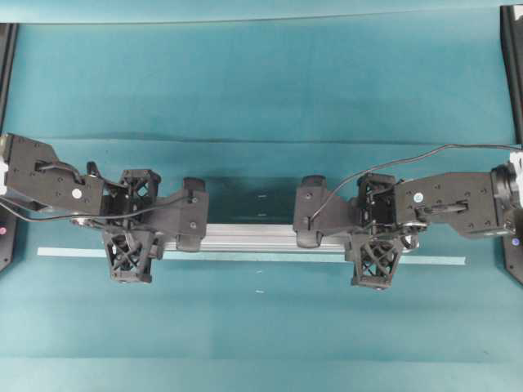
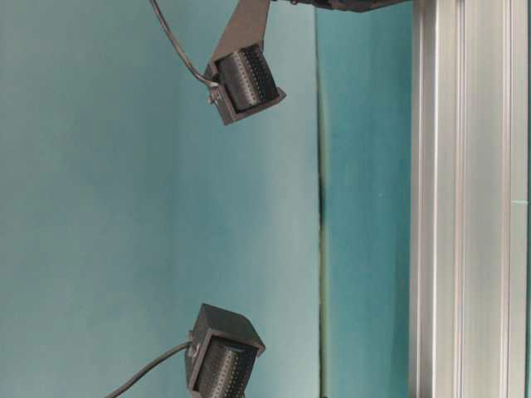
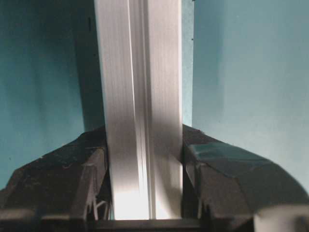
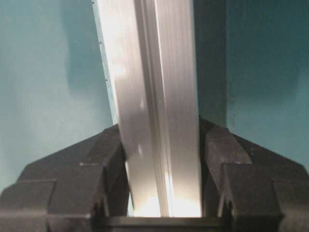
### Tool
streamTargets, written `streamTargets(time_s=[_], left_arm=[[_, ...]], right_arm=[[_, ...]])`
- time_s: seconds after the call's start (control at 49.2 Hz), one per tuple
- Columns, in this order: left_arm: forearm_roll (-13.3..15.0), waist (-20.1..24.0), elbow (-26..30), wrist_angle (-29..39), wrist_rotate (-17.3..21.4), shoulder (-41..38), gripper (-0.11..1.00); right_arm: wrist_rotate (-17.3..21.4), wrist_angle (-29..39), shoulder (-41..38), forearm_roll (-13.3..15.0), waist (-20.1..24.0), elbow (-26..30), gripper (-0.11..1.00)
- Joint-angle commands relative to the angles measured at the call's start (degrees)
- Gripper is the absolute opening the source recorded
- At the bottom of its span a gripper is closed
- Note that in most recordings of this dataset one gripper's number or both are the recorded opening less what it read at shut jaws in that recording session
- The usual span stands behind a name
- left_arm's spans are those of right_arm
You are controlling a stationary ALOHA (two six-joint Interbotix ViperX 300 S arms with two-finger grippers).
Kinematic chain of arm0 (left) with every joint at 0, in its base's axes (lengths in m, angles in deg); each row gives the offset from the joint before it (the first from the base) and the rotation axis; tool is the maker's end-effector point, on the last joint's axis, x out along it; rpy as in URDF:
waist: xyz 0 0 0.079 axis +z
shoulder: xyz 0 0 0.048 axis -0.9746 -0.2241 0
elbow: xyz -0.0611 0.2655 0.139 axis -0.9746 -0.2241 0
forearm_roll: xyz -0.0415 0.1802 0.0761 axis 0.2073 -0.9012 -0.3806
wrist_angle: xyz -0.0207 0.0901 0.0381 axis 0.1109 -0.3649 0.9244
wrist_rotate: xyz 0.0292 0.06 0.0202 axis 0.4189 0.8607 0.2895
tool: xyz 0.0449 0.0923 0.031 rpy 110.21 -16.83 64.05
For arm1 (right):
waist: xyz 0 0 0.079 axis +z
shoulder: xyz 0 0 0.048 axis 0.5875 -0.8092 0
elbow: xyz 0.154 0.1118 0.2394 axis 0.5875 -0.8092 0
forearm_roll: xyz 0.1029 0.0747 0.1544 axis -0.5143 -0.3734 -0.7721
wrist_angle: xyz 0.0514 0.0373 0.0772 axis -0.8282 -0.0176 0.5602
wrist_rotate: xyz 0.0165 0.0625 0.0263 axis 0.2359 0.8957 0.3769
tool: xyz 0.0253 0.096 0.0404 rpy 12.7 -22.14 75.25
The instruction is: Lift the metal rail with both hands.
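Observation:
The metal rail (image 1: 249,237) is a long grooved silver bar lying left to right across the middle of the teal cloth. My left gripper (image 1: 133,229) is shut on it near its left end, one lattice finger on each side. My right gripper (image 1: 376,233) is shut on it near its right end in the same way. In the left wrist view the rail (image 3: 140,96) runs straight out between the gripper (image 3: 144,145) jaws, which press on both its sides. In the right wrist view the rail (image 4: 154,87) is clamped by the gripper (image 4: 161,133). A broad shadow beside the rail suggests it hangs slightly above the cloth.
A thin pale-teal tape strip (image 1: 425,260) lies on the cloth just in front of the rail. Black frame posts (image 1: 512,73) stand at the table's side edges. The table-level view shows the rail (image 2: 465,207) close up and two black wrist camera housings (image 2: 245,79).

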Motion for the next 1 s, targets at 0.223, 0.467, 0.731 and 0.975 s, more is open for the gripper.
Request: streamTargets(time_s=[0.223, 0.467, 0.731, 0.975], left_arm=[[-0.1, 0.3, 0.1, -1.1, 0.1, 0.4, 0.3], [-0.1, 0.3, 0.1, -2.5, 0.1, 0.4, 0.3], [0.0, 0.3, 0.1, -2.5, -0.5, 0.4, 0.3], [-0.1, 0.2, -0.2, -2.9, -0.6, 0.5, 0.9]], right_arm=[[0.2, -0.4, -0.4, -0.2, 0.7, 0.6, 0.39], [0.4, -1.3, 0.0, -0.2, -0.3, -0.2, 0.39], [0.4, -2.1, 0.0, -0.3, -0.4, -0.1, 0.39], [0.5, -2.2, 0.0, -0.4, -0.3, -0.1, 0.75]])
